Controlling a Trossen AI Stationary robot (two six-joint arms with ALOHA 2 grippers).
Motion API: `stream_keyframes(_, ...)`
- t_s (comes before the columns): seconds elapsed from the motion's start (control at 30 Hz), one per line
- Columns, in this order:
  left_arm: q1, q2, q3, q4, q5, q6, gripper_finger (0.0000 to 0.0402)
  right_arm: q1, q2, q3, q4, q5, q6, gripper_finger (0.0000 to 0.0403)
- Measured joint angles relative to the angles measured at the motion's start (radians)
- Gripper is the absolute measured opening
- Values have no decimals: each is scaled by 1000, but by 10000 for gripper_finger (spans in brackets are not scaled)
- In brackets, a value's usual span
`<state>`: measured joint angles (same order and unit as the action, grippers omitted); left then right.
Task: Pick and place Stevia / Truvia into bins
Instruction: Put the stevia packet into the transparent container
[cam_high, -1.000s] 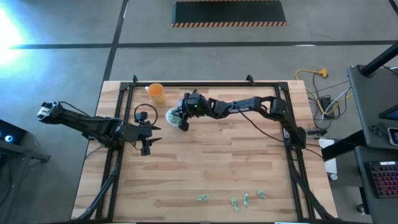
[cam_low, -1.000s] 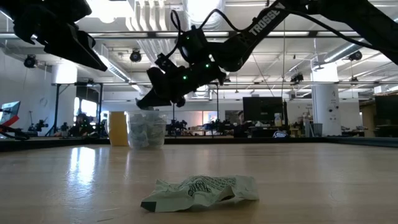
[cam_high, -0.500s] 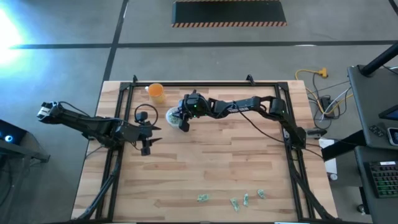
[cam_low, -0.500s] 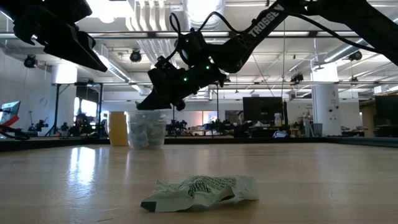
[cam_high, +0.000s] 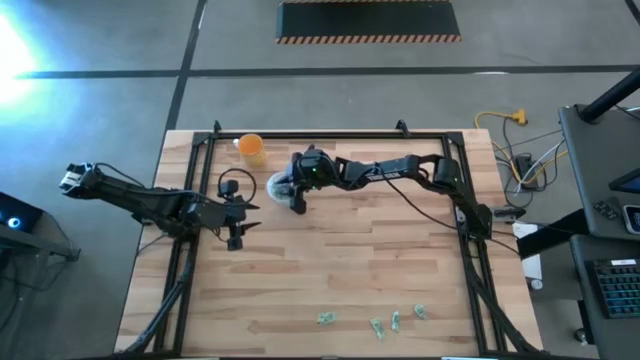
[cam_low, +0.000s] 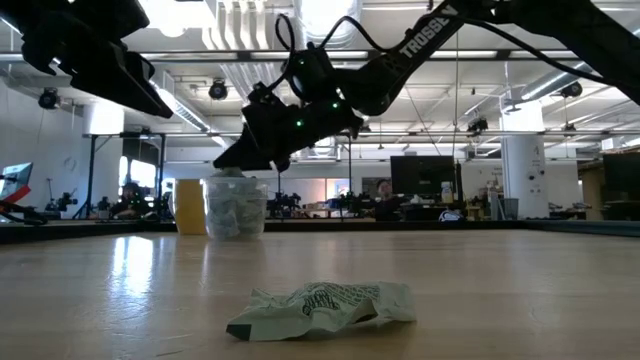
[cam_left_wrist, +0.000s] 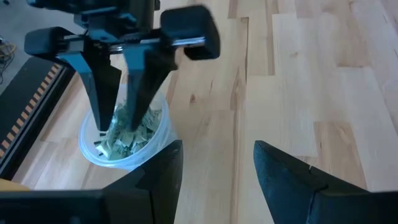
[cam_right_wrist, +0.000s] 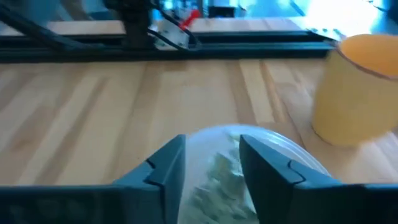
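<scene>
While the right hand (cam_left_wrist: 121, 102) hangs with fingers parted above the clear cup (cam_left_wrist: 122, 146), that cup sits heaped with Stevia sachets (cam_left_wrist: 130, 127). Beside it stands an orange cup (cam_right_wrist: 364, 87). Loose sachets (cam_high: 375, 322) lie across the bench (cam_high: 330, 270); the left hand (cam_high: 236, 212) waits released nearby.

White capital letters reading "TROSSEN" run along the dark upper link of the robot arm (cam_low: 425, 32) in the low view, though the last letters are partly cut off. The crumpled pale green-and-white paper sachet (cam_low: 322, 305) lying on the wooden desk (cam_low: 520, 290) carries dark print, probably a brand name, too small to read.
</scene>
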<state>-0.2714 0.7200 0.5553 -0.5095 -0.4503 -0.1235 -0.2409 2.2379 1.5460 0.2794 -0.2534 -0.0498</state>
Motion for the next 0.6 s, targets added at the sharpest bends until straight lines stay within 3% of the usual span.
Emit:
stream_keyframes(0.3, 0, 0, 0, -2, 12, -1, 180, 9, -13, 25, -19, 6, 2, 170)
stream_keyframes(0.47, 0, 0, 0, -2, 13, -1, 180, 9, -13, 25, -45, 116, 2, 148)
stream_keyframes(0.6, 0, 0, 0, -2, 13, -1, 180, 9, -13, 25, -48, 123, 1, 125)
